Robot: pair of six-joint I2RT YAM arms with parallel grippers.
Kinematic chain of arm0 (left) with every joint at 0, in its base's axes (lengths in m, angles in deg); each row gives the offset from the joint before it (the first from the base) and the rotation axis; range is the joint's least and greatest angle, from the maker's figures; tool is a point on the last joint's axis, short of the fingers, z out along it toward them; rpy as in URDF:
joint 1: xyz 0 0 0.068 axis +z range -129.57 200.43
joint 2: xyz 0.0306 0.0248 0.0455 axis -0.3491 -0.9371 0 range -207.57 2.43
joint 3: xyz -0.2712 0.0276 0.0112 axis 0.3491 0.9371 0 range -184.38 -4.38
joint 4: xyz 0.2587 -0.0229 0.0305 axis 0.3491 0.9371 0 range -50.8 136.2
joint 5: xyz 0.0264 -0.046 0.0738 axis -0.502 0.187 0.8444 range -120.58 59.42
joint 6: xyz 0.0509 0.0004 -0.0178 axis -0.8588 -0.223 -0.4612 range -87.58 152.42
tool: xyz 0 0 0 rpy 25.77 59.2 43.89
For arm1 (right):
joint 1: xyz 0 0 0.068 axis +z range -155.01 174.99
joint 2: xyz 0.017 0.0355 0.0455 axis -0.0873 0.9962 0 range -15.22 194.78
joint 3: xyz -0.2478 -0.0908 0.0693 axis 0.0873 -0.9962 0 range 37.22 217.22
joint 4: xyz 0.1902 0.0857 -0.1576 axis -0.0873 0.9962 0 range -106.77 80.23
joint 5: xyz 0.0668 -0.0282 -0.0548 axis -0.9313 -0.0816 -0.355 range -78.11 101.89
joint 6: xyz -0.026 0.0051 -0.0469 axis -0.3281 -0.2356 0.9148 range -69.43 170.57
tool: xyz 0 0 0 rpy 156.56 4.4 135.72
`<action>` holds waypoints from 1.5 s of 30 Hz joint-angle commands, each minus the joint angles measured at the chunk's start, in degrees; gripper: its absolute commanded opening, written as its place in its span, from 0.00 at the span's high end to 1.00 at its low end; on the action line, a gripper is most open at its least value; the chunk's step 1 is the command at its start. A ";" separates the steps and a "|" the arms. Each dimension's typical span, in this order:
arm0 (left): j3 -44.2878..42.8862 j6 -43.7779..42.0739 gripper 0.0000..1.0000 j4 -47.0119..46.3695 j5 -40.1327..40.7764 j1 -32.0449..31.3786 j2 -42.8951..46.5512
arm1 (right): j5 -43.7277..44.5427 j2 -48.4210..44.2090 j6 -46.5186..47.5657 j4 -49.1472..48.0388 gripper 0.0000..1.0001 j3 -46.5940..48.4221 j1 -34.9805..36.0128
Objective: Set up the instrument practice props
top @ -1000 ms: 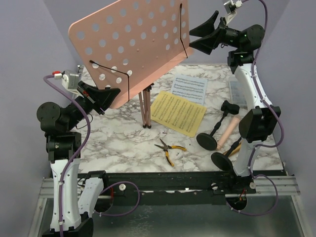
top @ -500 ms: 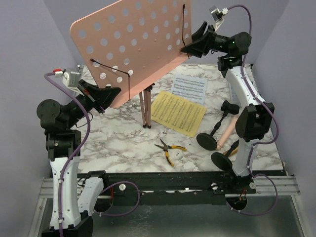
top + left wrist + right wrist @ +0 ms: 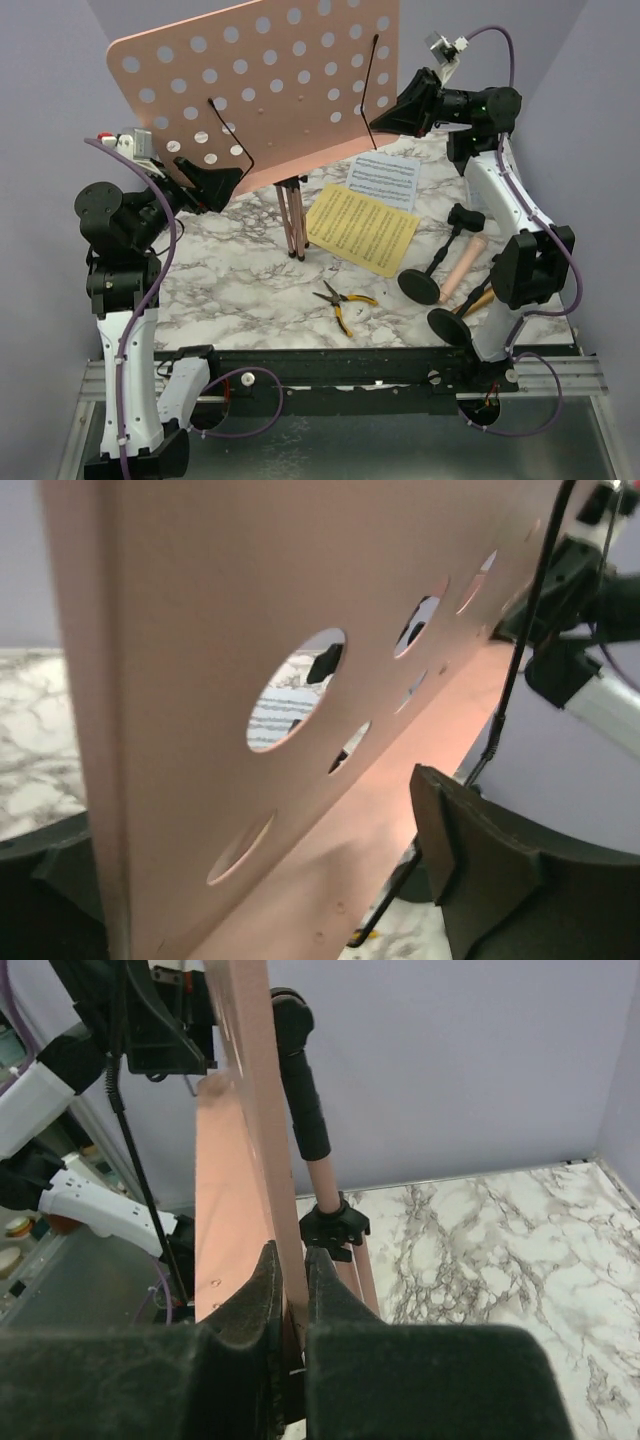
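The pink music rack's perforated desk (image 3: 290,90) stands nearly upright on its tripod (image 3: 293,215) at the back of the table. My right gripper (image 3: 380,118) is shut on the desk's right edge (image 3: 245,1110), jaws pinching it in the right wrist view (image 3: 290,1280). My left gripper (image 3: 212,182) is open at the desk's lower left corner. Its jaws straddle the desk (image 3: 200,630), and the right finger (image 3: 480,870) stands apart from it. White (image 3: 384,178) and yellow (image 3: 360,228) sheet-music pages lie flat. Two black round-based holders (image 3: 418,287) (image 3: 448,325) and a pink microphone (image 3: 462,268) lie at the right.
Yellow-handled pliers (image 3: 342,300) lie near the table's front middle. Purple walls close in on the left, right and back. The black wire page retainers (image 3: 370,75) stick out from the desk's face. The rack's post and clamp (image 3: 325,1175) are just behind my right jaws.
The desk has turned and now slants less across the table. My right gripper moved in and shut on its right edge, and my left gripper let go and opened.
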 commanded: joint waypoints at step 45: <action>42.19 14.56 0.25 -65.41 15.42 -13.57 -5.93 | 11.97 -18.44 -0.80 -9.44 1.00 -21.77 1.35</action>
